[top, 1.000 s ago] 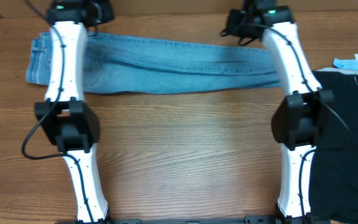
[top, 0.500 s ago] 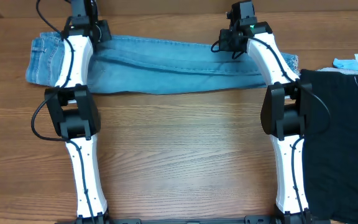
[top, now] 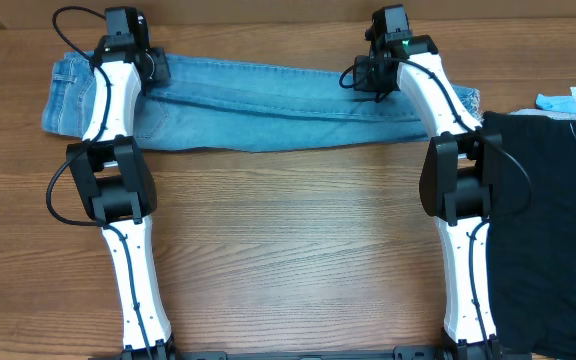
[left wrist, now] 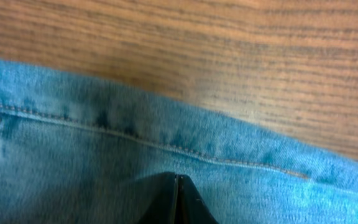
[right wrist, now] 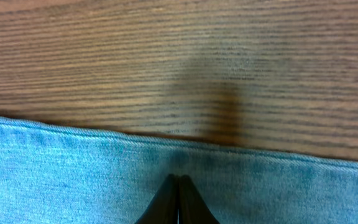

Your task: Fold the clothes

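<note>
The light blue jeans (top: 268,105) lie flat and lengthwise across the far side of the table, waistband (top: 63,95) at the left, frayed hems (top: 468,105) at the right. My left gripper (top: 150,68) is over the far edge of the jeans near the pockets. In the left wrist view its tips (left wrist: 176,180) are together over flat denim (left wrist: 73,155). My right gripper (top: 366,75) is over the far edge of the legs. In the right wrist view its tips (right wrist: 178,182) are together over the denim (right wrist: 61,174). No cloth shows between either pair of fingers.
A black garment (top: 553,220) covers the right side of the table beside the right arm. A small pale blue item (top: 573,98) lies at the far right. Bare wood table (top: 288,240) spreads in front of the jeans and also shows beyond their far edge (right wrist: 166,62).
Both arms have dropped lower, onto the far edge of the jeans. The right arm now leaves the hems partly uncovered. The jeans have not moved.
</note>
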`<state>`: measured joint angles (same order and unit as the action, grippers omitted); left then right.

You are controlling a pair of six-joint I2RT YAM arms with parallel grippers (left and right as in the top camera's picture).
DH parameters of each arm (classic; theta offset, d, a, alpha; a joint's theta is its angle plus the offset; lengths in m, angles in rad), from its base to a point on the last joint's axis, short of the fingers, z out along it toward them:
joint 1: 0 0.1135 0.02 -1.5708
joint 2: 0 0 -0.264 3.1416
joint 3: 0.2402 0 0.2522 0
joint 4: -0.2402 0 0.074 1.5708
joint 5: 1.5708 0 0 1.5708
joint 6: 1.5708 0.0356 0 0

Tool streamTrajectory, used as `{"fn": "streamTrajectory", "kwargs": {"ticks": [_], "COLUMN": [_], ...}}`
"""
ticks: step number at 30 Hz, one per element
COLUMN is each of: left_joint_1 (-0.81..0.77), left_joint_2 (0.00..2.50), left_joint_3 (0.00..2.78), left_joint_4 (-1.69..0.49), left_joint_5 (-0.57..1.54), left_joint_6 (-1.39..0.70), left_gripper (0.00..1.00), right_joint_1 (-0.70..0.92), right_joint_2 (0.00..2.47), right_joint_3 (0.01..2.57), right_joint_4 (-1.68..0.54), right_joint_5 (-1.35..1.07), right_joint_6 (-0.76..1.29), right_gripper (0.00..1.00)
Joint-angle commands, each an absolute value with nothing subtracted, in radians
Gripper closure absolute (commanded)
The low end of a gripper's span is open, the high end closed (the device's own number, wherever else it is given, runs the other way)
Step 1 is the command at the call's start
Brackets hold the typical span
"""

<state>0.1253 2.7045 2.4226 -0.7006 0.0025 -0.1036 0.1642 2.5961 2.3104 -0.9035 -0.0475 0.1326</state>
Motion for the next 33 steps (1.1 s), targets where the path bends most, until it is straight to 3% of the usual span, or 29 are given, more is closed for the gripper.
{"fn": "streamTrajectory", "kwargs": {"ticks": [1,10,16,22,27,29,32,33], "left_joint_1": [0.127,0.131,0.171,0.170,0.173,0.185,0.274,0.306], "left_joint_2": [2.772,2.766,2.717,2.384,2.066,1.967,1.890,1.889], "left_joint_3": [2.411,2.411,2.411,2.411,2.411,2.411,2.411,2.411], "left_joint_4": [-0.818,-1.172,-1.264,-1.273,-1.359,-1.388,-1.464,-1.491], "left_joint_5": [-0.037,-0.115,-0.112,-0.087,-0.086,-0.086,-0.074,-0.056], "left_joint_6": [-0.083,-0.060,-0.059,-0.091,-0.245,-0.312,-0.390,-0.390], "left_gripper": [0.96,0.96,0.96,0.96,0.96,0.96,0.89,0.82], "right_joint_1": [0.165,0.170,0.250,0.374,0.377,0.385,0.437,0.453], "right_joint_2": [2.609,2.609,2.609,2.606,2.493,2.436,2.404,2.404], "right_joint_3": [2.308,2.308,2.308,2.323,2.490,2.522,2.522,2.521], "right_joint_4": [-0.940,-1.240,-1.358,-1.393,-1.476,-1.515,-1.512,-1.489], "right_joint_5": [-0.046,-0.046,-0.046,-0.009,-0.039,-0.208,-0.290,-0.290], "right_joint_6": [0.130,0.185,0.199,0.340,0.137,-0.057,-0.183,-0.186], "right_gripper": [0.96,0.96,0.96,0.96,0.96,0.89,0.67,0.30]}}
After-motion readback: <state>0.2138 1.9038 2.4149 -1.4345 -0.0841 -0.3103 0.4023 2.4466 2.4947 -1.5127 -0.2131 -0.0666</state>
